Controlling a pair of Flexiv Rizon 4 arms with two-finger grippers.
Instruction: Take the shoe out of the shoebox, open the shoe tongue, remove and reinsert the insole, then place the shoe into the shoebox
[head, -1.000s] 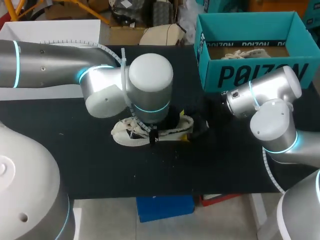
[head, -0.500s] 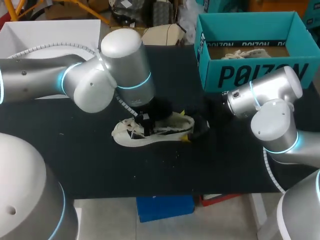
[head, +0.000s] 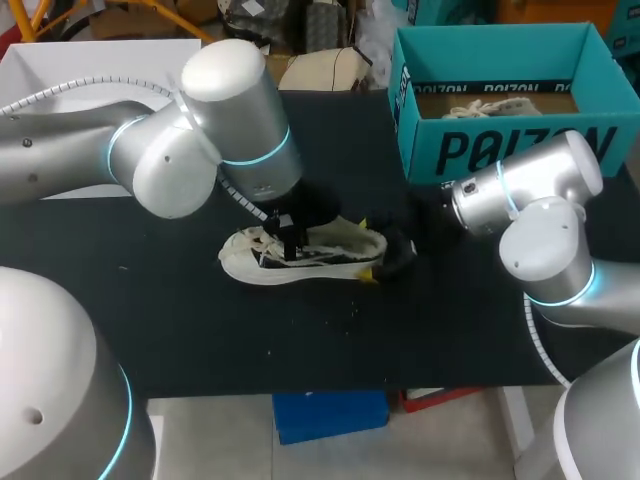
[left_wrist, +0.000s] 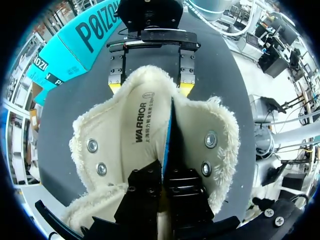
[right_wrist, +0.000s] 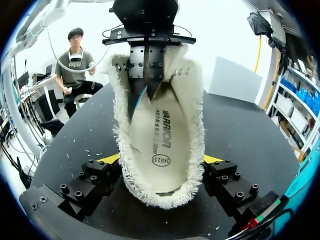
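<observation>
- Left pincer: over the lacing end of the shoe, clenched on the lifted edge of the insole.
- Shoe: upright on its sole on the black desk, mid-desk, out of the shoebox, fleece opening spread wide.
- Right pincer: grasping the shoe's heel from 2 sides.
- Shoebox: teal, far right of the desk, well apart from the shoe.
- Progress, as judged: 2 steps done (shoe out, tongue opened); insole removal in hand; reinsertion and return to the shoebox left.
</observation>
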